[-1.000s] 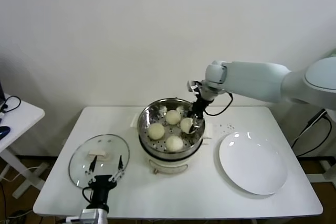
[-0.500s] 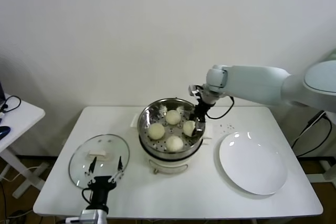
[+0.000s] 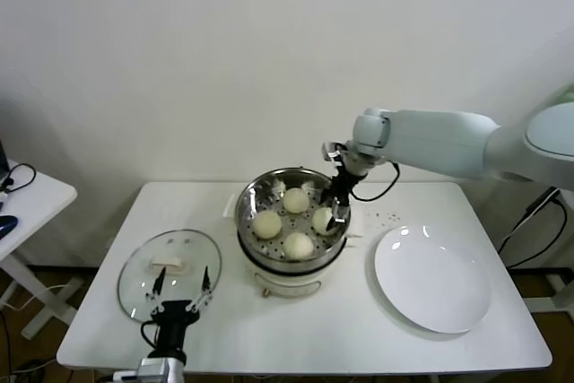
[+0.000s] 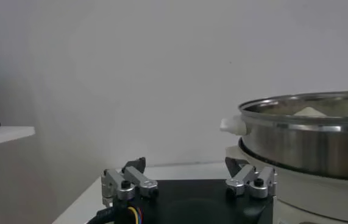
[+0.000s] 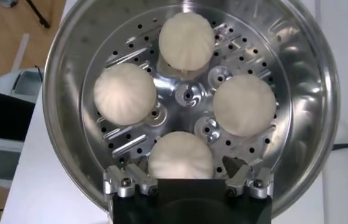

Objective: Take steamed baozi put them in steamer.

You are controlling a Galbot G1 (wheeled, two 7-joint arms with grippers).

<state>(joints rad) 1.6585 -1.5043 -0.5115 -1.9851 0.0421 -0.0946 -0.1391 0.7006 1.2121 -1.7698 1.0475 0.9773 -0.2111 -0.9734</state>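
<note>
The steamer [image 3: 243, 218] stands mid-table on its white cooker base. Four steamed baozi lie on its perforated floor: one at the back [image 3: 296, 200], one on the left [image 3: 266, 223], one at the front [image 3: 299, 244] and one on the right [image 3: 323, 219]. My right gripper [image 3: 338, 213] hangs open just above the right bun, fingers apart from it on both sides. In the right wrist view the gripper [image 5: 184, 165] straddles that bun [image 5: 180, 156] inside the steamer [image 5: 76, 55]. My left gripper [image 3: 180, 286] is parked open at the front left; it also shows in the left wrist view [image 4: 184, 165].
A glass lid [image 3: 170, 262] lies flat at the table's front left, under my left gripper. A flat white plate [image 3: 432, 280] sits bare to the right of the steamer. A small side table [image 3: 27, 195] stands beyond the left edge.
My right gripper has opened slightly wider around the right bun, which now rests on the steamer floor. The left arm has not moved.
</note>
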